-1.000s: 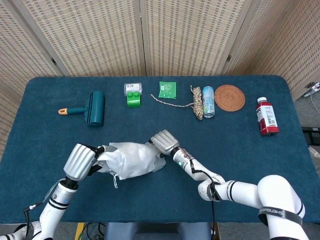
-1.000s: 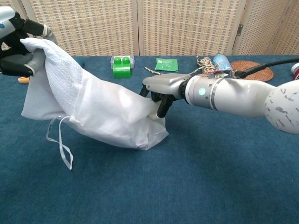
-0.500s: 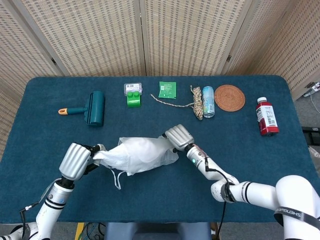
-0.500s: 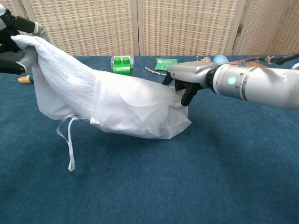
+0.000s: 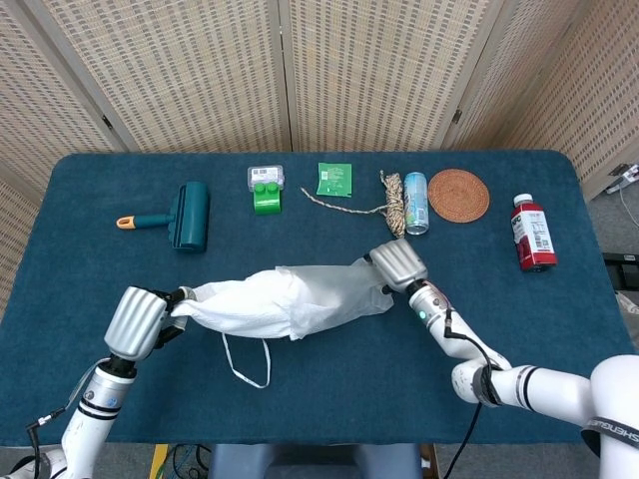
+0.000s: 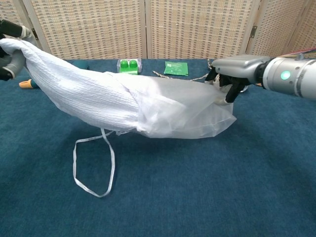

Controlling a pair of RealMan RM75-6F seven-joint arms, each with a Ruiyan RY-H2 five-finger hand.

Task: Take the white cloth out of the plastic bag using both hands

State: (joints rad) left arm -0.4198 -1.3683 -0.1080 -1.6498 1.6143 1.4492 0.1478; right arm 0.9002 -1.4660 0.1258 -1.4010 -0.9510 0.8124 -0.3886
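White cloth hangs stretched above the blue table, its far end still inside the clear plastic bag. I grip the cloth's free end in my left hand, and I pinch the bag's closed end in my right hand. A thin white strap loop trails from the cloth onto the tabletop. Along the back edge lie a teal lint roller, a green block toy, a green packet, a twine hank, a can, a woven coaster and a white-capped red bottle.
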